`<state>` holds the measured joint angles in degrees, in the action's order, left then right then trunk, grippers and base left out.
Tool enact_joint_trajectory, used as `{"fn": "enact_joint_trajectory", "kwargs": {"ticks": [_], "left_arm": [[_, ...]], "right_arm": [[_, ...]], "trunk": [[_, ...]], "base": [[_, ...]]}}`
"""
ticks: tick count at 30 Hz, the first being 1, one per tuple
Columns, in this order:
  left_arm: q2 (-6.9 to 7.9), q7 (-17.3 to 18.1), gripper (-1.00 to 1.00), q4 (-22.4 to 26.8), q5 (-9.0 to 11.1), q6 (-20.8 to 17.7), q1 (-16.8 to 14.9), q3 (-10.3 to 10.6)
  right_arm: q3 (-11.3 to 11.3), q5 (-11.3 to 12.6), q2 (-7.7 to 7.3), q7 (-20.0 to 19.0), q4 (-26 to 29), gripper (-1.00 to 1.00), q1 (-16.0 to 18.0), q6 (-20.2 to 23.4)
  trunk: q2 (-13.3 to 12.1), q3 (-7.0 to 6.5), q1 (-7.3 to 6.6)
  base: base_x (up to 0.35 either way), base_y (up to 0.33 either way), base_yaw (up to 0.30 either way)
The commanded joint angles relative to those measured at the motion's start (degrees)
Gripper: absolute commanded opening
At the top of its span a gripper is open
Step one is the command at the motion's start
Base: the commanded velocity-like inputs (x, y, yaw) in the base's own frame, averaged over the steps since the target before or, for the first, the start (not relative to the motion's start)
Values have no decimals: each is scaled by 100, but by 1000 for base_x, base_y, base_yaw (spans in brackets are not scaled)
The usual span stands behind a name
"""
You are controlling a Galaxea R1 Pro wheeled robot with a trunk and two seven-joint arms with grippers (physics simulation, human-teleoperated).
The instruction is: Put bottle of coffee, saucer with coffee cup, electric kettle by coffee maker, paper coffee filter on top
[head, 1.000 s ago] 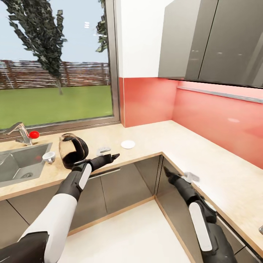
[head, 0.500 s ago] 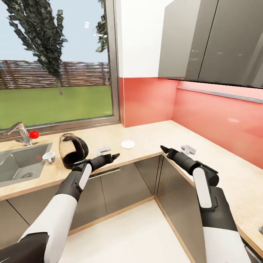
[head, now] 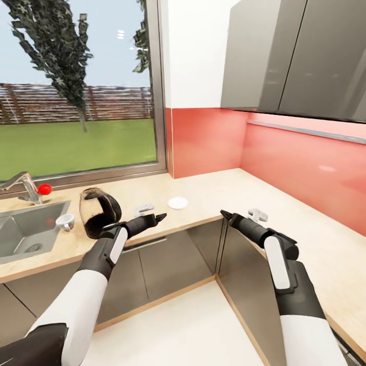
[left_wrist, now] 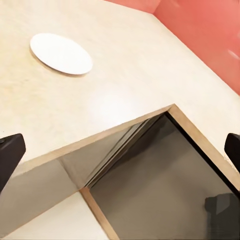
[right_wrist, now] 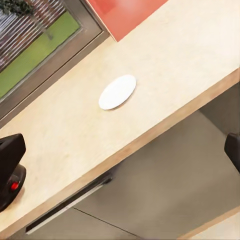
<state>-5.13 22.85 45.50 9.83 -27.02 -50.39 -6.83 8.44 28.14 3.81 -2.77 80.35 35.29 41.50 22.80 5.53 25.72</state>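
Fingers on our left gripper [head: 161,217] are standing apart with nothing between them, hovering at the near edge of the kitchen countertop [head: 213,190]; in the left wrist view only the two dark tips [left_wrist: 10,152] are peeking in at opposite edges, wide of each other. On our right gripper [head: 224,214] the fingers are also spread and empty, their tips showing at the two sides of the right wrist view [right_wrist: 11,147], and the gripper is hanging in front of the inner corner of the L-shaped surface. We are seeing the saucer [head: 178,203] lying flat on the light wood, beyond our left gripper and well apart from it; it also shows in the left wrist view [left_wrist: 61,53] and the right wrist view [right_wrist: 117,91]. To the left, the electric kettle [head: 100,212] is tilting on the surface just behind our left forearm, and the coffee cup [head: 65,221] is sitting near it beside the steel sink [head: 25,234]. A small grey-white part of our left gripper [head: 144,208] is showing between the kettle and the saucer; a similar part of our right gripper is showing against the right run of the surface.
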Motion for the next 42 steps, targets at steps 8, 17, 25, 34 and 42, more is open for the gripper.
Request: {"fn": "enact_joint_trajectory", "kwargs": {"ticks": [8, 17, 25, 34, 42], "left_arm": [[-14, 17, 100, -5, 45, -49, -6, -42], [-15, 17, 100, -36, 44, -41, -6, -47], [-15, 17, 100, -50, 45, -40, -3, -47], [-23, 24, 100, -67, 45, -34, -4, -47], [-16, 14, 100, -68, 39, -23, 2, -47]], "right_arm": [[18, -18, 6, -22, -88, 100, 4, 42], [18, -14, 17, -22, -98, 100, 4, 40], [18, -10, 31, -22, -143, 100, 4, 34], [12, -3, 41, -30, -682, 100, 4, 33], [9, -1, 75, -24, -803, 100, 4, 39]], "trunk": [[12, 13, 7], [12, 13, 7], [12, 13, 7], [12, 13, 7], [12, 13, 7]], "base": [[326, 0, 0], [337, 0, 0], [338, 0, 0], [278, 0, 0], [94, 0, 0]]}}
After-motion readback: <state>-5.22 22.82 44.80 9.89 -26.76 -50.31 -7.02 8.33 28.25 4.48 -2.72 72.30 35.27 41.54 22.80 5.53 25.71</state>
